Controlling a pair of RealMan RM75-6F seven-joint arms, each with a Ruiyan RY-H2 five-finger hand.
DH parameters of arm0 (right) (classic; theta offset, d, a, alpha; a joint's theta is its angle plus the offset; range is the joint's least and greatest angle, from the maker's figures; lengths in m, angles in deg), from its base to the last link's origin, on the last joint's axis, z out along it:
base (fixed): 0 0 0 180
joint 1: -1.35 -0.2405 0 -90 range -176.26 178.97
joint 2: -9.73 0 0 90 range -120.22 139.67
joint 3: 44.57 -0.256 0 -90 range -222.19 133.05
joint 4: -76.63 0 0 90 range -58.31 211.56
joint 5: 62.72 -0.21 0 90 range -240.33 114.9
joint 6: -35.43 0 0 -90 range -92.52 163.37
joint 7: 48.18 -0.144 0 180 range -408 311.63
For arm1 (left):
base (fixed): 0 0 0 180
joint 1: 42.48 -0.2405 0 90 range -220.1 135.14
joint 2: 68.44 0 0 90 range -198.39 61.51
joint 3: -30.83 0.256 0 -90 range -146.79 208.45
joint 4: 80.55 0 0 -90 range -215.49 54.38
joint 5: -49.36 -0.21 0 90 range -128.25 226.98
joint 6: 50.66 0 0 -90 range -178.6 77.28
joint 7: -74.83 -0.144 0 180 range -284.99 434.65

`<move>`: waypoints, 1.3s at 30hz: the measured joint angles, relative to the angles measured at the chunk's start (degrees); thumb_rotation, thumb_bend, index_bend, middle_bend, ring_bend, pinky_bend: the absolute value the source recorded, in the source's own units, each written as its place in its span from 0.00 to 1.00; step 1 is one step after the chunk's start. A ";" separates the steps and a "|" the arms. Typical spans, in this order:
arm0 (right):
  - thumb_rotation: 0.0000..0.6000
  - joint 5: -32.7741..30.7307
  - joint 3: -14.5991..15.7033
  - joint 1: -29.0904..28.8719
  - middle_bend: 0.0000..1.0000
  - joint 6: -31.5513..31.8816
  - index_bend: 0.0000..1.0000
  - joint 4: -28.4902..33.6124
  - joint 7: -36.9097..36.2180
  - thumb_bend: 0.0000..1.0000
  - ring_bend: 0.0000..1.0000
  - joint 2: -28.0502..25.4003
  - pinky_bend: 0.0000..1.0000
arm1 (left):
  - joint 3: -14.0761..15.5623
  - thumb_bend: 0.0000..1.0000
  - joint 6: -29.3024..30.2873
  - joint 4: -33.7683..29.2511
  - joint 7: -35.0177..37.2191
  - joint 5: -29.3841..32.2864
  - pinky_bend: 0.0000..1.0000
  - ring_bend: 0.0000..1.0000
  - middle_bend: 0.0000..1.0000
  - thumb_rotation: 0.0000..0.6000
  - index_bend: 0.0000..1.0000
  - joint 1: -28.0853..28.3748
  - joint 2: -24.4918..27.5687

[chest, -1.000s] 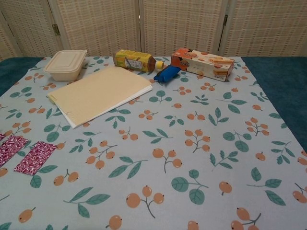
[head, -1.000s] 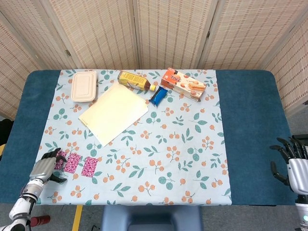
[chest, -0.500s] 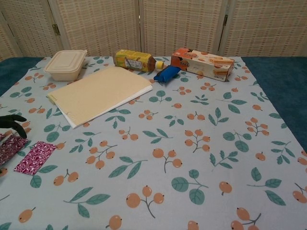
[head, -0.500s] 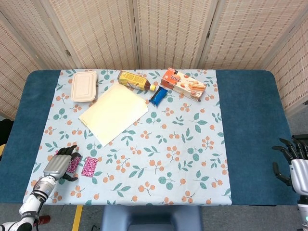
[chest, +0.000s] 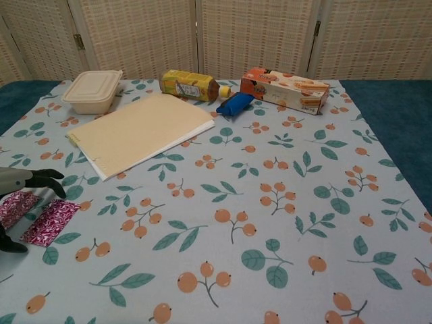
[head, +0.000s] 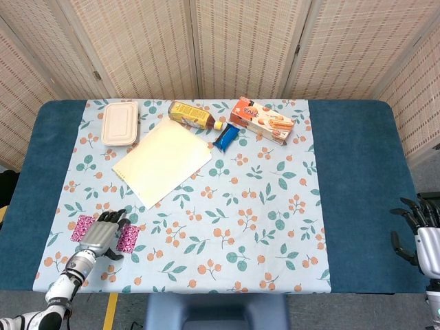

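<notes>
Three purple patterned packets lie in a row near the table's front left. My left hand (head: 103, 234) hovers over the middle one with its fingers spread, holding nothing. The left packet (head: 82, 227) and the right packet (head: 129, 238) show on either side of it. In the chest view the left hand (chest: 23, 181) enters at the left edge above two of the packets (chest: 50, 221). My right hand (head: 419, 232) hangs open beyond the table's right edge, well away from every object.
At the back of the floral cloth (head: 275, 206) lie a cream pad (head: 163, 160), a lidded beige box (head: 120, 124), a tea bottle on its side (head: 192, 115), a blue packet (head: 227, 137) and an orange biscuit box (head: 262, 119).
My left hand has moved rightwards from the table's front left edge onto the row of purple packets and now covers the middle one. The right hand has barely shifted.
</notes>
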 measured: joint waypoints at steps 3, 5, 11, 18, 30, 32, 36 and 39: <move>1.00 -0.02 0.00 0.02 0.18 -0.03 0.30 -0.21 -0.21 0.50 0.01 0.03 0.00 | 0.06 0.11 0.82 0.05 -0.93 0.64 0.00 0.00 0.00 1.00 0.23 0.31 -0.64; 1.00 -0.03 0.00 0.02 0.18 -0.06 0.30 -0.29 -0.26 0.50 0.01 0.05 0.00 | 0.10 0.11 1.28 0.11 -1.06 0.82 0.00 0.00 0.00 1.00 0.24 0.37 -0.88; 1.00 0.04 0.01 0.01 0.18 -0.09 0.30 -0.24 -0.28 0.50 0.00 0.06 0.00 | 0.59 0.11 1.70 0.89 -1.05 0.86 0.00 0.00 0.00 1.00 0.25 0.37 -1.29; 1.00 -0.03 0.00 0.02 0.18 -0.14 0.30 -0.11 -0.07 0.50 0.00 0.05 0.00 | 0.70 0.11 2.49 2.12 -0.09 -0.07 0.00 0.00 0.00 1.00 0.27 0.14 -2.23; 1.00 -0.26 0.02 0.06 0.18 -0.41 0.30 -0.40 -0.32 0.50 0.00 0.19 0.00 | 0.53 0.11 3.37 3.30 1.03 -1.47 0.00 0.00 0.00 1.00 0.33 -0.06 -3.33; 1.00 -0.27 0.01 0.08 0.18 -0.39 0.30 -0.46 -0.38 0.50 0.00 0.20 0.00 | 0.55 0.11 3.62 3.25 1.14 -1.81 0.00 0.00 0.00 1.00 0.35 -0.14 -3.36; 1.00 -0.28 -0.01 0.14 0.18 -0.31 0.30 -0.53 -0.48 0.50 0.00 0.20 0.00 | 0.51 0.11 4.33 2.85 1.54 -2.78 0.00 0.00 0.00 1.00 0.36 -0.36 -3.24; 1.00 -0.23 -0.01 0.16 0.17 -0.25 0.30 -0.57 -0.52 0.50 0.00 0.21 0.00 | 0.47 0.11 4.92 2.31 1.65 -3.38 0.00 0.00 0.00 1.00 0.36 -0.54 -2.85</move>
